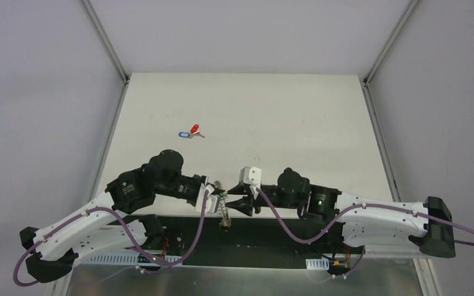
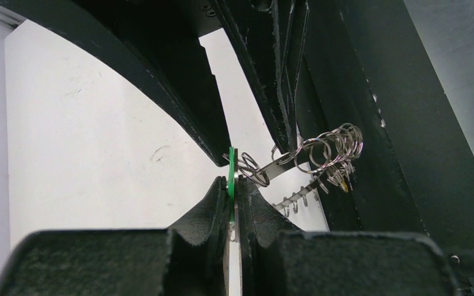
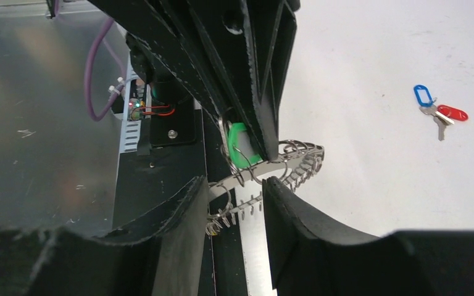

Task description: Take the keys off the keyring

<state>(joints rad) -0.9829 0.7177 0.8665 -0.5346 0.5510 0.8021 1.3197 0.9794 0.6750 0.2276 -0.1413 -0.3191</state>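
White table [image 1: 284, 123] fills the middle of the top view, boxed in by pale grey walls [image 1: 37, 92], with a black base strip [image 1: 271, 237] along its lower edge. Both arms meet low in the centre of that view, just above the strip, with the keyring [image 1: 223, 208] between them.

The left gripper [image 2: 231, 185] is closed tight. In the left wrist view its two fingers [image 2: 203, 209] rise from the bottom of the frame and pinch the flat head of the green key [image 2: 230, 166], seen edge-on as a thin green line. The key's small wire loop runs on to the ring's silvery band, so this key is not off the ring.

The right gripper [image 3: 234, 191] stands part open. In the right wrist view its fingers [image 3: 296, 216] come up from the bottom with a clear gap between them, and the ring's band, fringed with small loops, lies slantwise across that gap near the centre of the frame. The band meets the fingertips, but whether they truly pinch it cannot be told. The ring is off the table, tilted.

Well apart, in the upper left part of the table in the top view, the blue key [image 1: 184, 134] and the red key [image 1: 194, 128] lie loose, touching each other.
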